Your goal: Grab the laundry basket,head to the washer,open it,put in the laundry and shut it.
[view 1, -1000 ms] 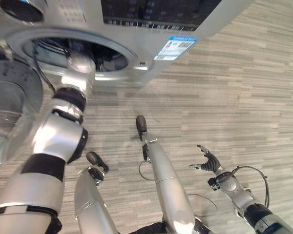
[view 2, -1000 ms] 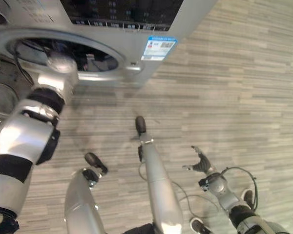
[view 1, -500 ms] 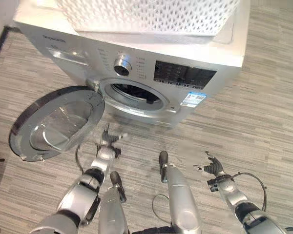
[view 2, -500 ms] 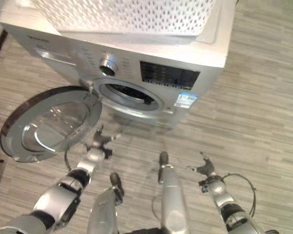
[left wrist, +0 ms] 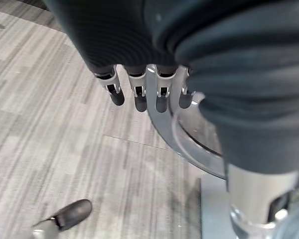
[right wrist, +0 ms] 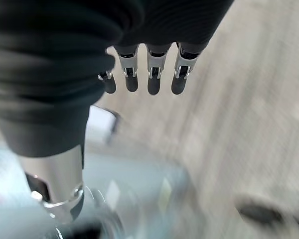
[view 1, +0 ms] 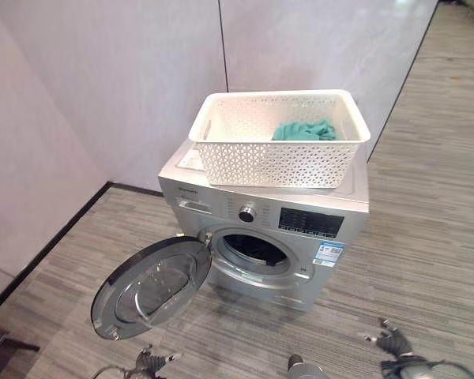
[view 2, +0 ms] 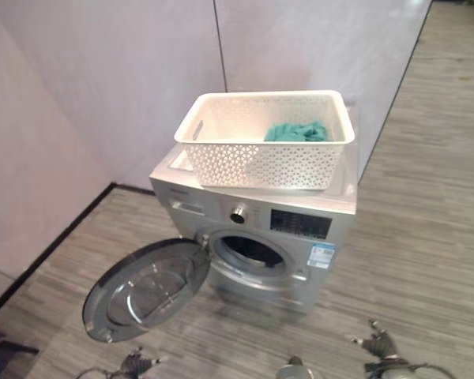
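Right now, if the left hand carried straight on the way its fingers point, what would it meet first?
Probably the open washer door. In the left wrist view the left hand has relaxed fingers, whose dark tips point at the door's silver rim and glass just past them. Depth is unclear, so it may pass over the rim toward the floor.

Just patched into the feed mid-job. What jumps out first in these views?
The silver washer stands against the wall with its round door swung wide open toward the floor. On top of it sits the white laundry basket, with a teal cloth lying inside just right of its centre. Both hands hang low and open, holding nothing: the left hand near the door's rim, the right hand over the floor.
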Robot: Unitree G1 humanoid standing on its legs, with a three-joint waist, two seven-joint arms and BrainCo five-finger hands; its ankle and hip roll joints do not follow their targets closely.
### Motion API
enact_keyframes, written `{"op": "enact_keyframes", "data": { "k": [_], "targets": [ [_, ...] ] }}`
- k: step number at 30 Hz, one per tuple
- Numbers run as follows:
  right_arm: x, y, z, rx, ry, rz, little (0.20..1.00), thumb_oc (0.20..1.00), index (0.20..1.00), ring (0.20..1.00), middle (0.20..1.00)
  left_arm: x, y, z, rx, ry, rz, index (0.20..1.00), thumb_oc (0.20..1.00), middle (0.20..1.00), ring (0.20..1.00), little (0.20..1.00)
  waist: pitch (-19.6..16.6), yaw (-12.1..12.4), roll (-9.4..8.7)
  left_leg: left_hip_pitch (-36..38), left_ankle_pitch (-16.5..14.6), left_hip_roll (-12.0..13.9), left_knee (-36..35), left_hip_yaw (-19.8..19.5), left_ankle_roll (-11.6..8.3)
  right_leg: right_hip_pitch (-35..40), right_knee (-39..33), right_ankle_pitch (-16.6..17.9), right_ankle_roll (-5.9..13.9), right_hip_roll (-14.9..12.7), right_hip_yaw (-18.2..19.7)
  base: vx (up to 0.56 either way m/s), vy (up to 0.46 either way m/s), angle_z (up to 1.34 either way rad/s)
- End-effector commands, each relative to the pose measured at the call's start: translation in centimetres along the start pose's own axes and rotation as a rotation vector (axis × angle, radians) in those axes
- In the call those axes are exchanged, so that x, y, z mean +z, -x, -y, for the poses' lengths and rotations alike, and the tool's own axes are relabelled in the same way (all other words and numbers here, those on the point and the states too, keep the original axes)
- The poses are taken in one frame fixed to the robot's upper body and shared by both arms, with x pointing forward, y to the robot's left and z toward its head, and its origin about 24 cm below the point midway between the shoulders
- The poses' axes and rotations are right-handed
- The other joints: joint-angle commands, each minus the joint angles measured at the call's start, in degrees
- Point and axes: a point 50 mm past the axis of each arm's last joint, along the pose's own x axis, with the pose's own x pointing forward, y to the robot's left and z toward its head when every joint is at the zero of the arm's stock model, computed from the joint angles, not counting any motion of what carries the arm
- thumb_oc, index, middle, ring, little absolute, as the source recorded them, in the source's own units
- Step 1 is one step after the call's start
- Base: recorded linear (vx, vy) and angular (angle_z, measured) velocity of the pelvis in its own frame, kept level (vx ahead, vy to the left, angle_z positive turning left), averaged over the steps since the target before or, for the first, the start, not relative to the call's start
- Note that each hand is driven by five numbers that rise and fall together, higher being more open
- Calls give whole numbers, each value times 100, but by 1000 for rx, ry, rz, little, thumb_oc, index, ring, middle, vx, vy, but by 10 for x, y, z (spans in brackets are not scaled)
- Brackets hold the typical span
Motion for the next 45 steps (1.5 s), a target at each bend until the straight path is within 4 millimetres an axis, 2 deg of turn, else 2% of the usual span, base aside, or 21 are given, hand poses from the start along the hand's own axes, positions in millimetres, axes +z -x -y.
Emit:
{"op": "enact_keyframes", "data": {
  "k": [1, 4, 5, 7, 8, 9, 10, 11, 12, 13, 14, 15, 17, 19, 22, 24, 26, 28, 32, 39, 45],
  "targets": [
    [94, 9, 100, -225, 114, 318, 1000, 1000, 1000, 1000, 1000, -8, -2, -26, 10, -1, -34, 1000, 1000, 1000, 1000, 1000, 212, -91, -542, -77, 82, -158, -42, 82, 3, 163, -364, 277, 416, -124, 248, 83, 153, -21],
    [139, 38, 167, -414, 259, 409, 1000, 1000, 1000, 1000, 1000, -34, 4, -21, -29, -14, -110, 1000, 1000, 1000, 1000, 1000, 128, -56, -649, -28, 32, -158, -73, 102, 23, 227, -374, 281, 460, -143, 217, 84, 104, -25],
    [150, 44, 173, -442, 307, 441, 1000, 1000, 1000, 1000, 1000, -40, 6, -20, -40, -21, -122, 1000, 1000, 1000, 1000, 1000, 114, -39, -702, -44, 24, -150, -73, 102, 24, 243, -376, 283, 473, -147, 197, 72, 40, -14],
    [188, 71, 199, -559, 366, 561, 1000, 1000, 1000, 1000, 1000, -48, 8, -19, -51, -23, -143, 1000, 1000, 1000, 1000, 1000, 86, -7, -792, -59, 0, -128, -73, 48, 11, 313, -432, 290, 495, -148, 130, 68, 20, 3],
    [225, 91, 205, -632, 420, 699, 1000, 1000, 1000, 1000, 1000, -49, 9, -21, -51, -41, -144, 1000, 1000, 1000, 1000, 1000, 54, 78, -916, -144, 15, -94, -73, -19, -13, 309, -466, 298, 507, -154, 52, 26, -8, 3],
    [225, 91, 205, -632, 420, 700, 1000, 1000, 1000, 1000, 1000, -49, 8, -21, -51, -41, -144, 1000, 1000, 1000, 1000, 1000, 43, 73, -921, -167, 30, -100, -73, -22, -11, 291, -471, 311, 505, -159, 50, 32, -37, 22],
    [262, 113, 213, -704, 402, 846, 1000, 1000, 1000, 1000, 1000, -47, 8, -19, -59, -62, -135, 1000, 1000, 1000, 1000, 1000, 29, 208, -1045, -227, 51, -94, -73, -111, -25, 332, -510, 318, 514, -171, -59, 25, -15, 30],
    [262, 113, 213, -704, 402, 846, 1000, 1000, 1000, 1000, 1000, -47, 8, -19, -59, -62, -135, 1000, 1000, 1000, 1000, 1000, 29, 208, -1045, -227, 51, -94, -73, -111, -25, 332, -510, 318, 514, -171, -59, 49, -21, 30],
    [290, 122, 207, -683, 414, 942, 1000, 1000, 1000, 1000, 1000, -42, 7, -16, -70, -92, -114, 1000, 1000, 1000, 1000, 1000, 35, 378, -1134, -293, 66, -97, -73, -196, -28, 339, -530, 338, 523, -196, -121, 19, -7, 19],
    [293, 121, 205, -678, 415, 948, 1000, 1000, 1000, 1000, 1000, -42, 7, -16, -69, -85, -117, 1000, 1000, 1000, 1000, 1000, 19, 329, -1132, -304, 68, -99, -73, -202, -27, 332, -531, 338, 524, -198, -126, 23, -6, 21],
    [309, 129, 205, -666, 435, 987, 1000, 1000, 1000, 1000, 1000, -38, 6, -17, -71, -101, -101, 1000, 1000, 1000, 1000, 1000, 30, 417, -1174, -346, 83, -105, -73, -254, -28, 330, -531, 340, 524, -209, -165, 13, 3, 20],
    [336, 140, 202, -621, 436, 1053, 1000, 1000, 1000, 1000, 1000, -30, 4, -19, -77, -136, -74, 1000, 1000, 1000, 1000, 1000, 80, 623, -1260, -408, 107, -121, -73, -334, -29, 344, -530, 343, 526, -228, -230, 13, 4, 22],
    [358, 134, 192, -539, 485, 1031, 1000, 1000, 1000, 1000, 1000, -26, 2, -23, -74, -156, -57, 1000, 1000, 1000, 1000, 1000, 103, 741, -1343, -492, 133, -146, -73, -418, -30, 351, -570, 378, 533, -255, -297, -1, 8, 48],
    [398, 134, 178, -524, 683, 958, 1000, 1000, 1000, 1000, 1000, -24, 2, -22, -84, -128, -58, 1000, 1000, 1000, 1000, 1000, 106, 743, -1323, -621, 179, -180, -73, -497, -33, 323, -630, 443, 545, -298, -354, -23, 22, 45],
    [417, 133, 165, -517, 778, 924, 1000, 1000, 1000, 1000, 1000, -20, 1, -19, -96, -139, -50, 1000, 1000, 1000, 1000, 1000, 152, 807, -1270, -767, 238, -196, -73, -602, -34, 262, -656, 474, 543, -336, -410, -19, 34, 23],
    [422, 128, 161, -500, 822, 876, 1000, 1000, 1000, 1000, 1000, -21, 1, -19, -103, -144, -57, 1000, 1000, 1000, 1000, 1000, 175, 857, -1241, -842, 269, -203, -73, -673, -32, 232, -667, 488, 541, -349, -460, 20, 13, 13],
    [423, 125, 159, -488, 853, 841, 1000, 1000, 1000, 1000, 1000, -22, 1, -20, -102, -145, -60, 1000, 1000, 1000, 1000, 1000, 186, 869, -1226, -877, 275, -207, -73, -707, -32, 225, -680, 490, 539, -359, -497, 21, 12, 18],
    [423, 117, 153, -440, 988, 720, 1000, 1000, 1000, 1000, 1000, -20, 1, -20, -118, -159, -66, 1000, 1000, 1000, 1000, 1000, 241, 912, -1222, -1000, 316, -222, -73, -809, -31, 167, -673, 491, 528, -377, -558, 19, 10, 19],
    [424, 121, 151, -423, 1112, 625, 1000, 1000, 1000, 1000, 1000, -23, 1, -19, -148, -164, -86, 1000, 1000, 1000, 1000, 1000, 241, 887, -1234, -1061, 321, -229, -73, -901, -30, 185, -681, 476, 532, -390, -636, 47, -3, 5],
    [417, 111, 143, -396, 1238, 544, 1000, 1000, 1000, 1000, 1000, -7, -2, -16, -154, -156, -50, 1000, 1000, 1000, 1000, 1000, 313, 847, -1224, -1081, 311, -227, -73, -880, -15, 143, -681, 468, 524, -395, -598, 10, -1, -1],
    [409, 84, 118, -343, 1345, 503, 1000, 1000, 1000, 1000, 1000, 19, -5, -8, -167, -155, 36, 1000, 1000, 1000, 1000, 1000, 450, 870, -1119, -1143, 320, -237, -73, -845, 1, 40, -735, 480, 502, -385, -506, -22, -3, -5]
  ]
}}
